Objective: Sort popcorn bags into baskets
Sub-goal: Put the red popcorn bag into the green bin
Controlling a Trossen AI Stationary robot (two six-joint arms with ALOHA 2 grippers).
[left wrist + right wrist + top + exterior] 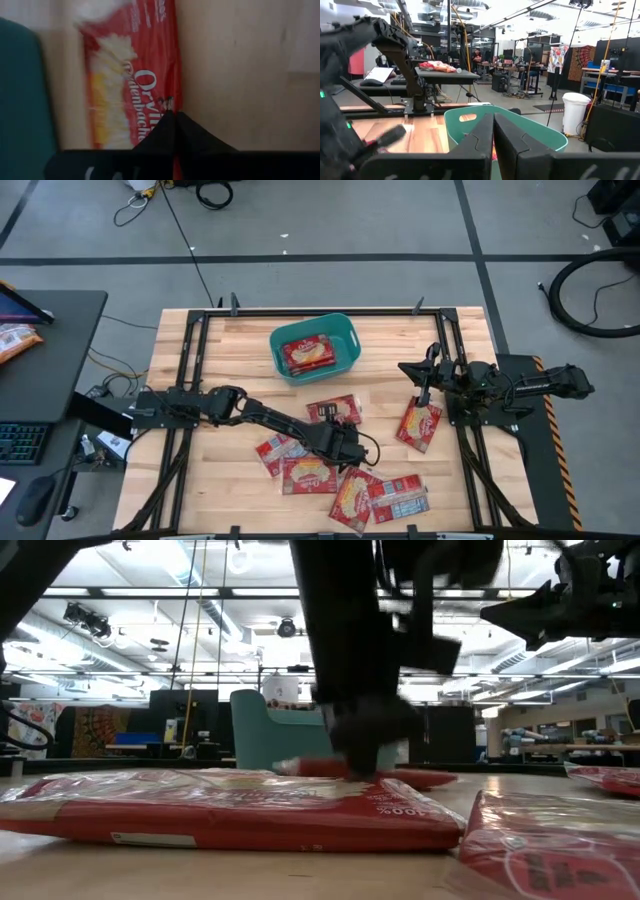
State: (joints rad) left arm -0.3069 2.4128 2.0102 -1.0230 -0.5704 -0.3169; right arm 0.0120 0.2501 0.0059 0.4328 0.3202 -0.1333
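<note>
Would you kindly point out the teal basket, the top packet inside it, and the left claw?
teal basket (346, 340): high view, right rim.
top packet in the basket (308, 354): high view, its red front.
left claw (349, 448): high view, at its fingertips.

Glossy packets (334, 411), pale wood table (250, 340)

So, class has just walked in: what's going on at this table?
A two-armed robot is sorting popcorn bags into a teal basket, which already holds some bags. The left gripper is down among the loose bags mid-table, fingers closed. The right gripper waits near the right side, above another bag.
</note>
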